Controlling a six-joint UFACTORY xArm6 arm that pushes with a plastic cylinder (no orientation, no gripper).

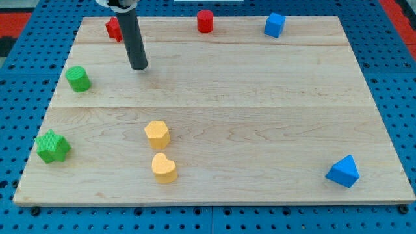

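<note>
My tip point(138, 67), the lower end of the straight dark rod, rests on bare wood in the board's upper left part; there is no pincer on this arm, so nothing opens, closes or grips. It touches no block. Nearest is a red block point(113, 28) at the view's top left, partly hidden behind the rod, its shape unclear. A green cylinder point(78, 78) sits to the tip's lower left, apart from it.

The pale wooden board point(260, 117) of joined planks lies on a blue perforated base point(19, 71), with red showing at the top corners.

Eight blocks in all. Two red: the hidden one and a red cylinder point(205, 21) at the top edge. Two green: the cylinder and a green star-like block point(52, 146) at the left edge. Two yellow, close together below the middle: a yellow hexagonal block point(157, 134) and a yellow heart point(164, 168). Two blue: a blue cube-like block point(274, 25) top right, a blue wedge point(343, 171) bottom right.
</note>
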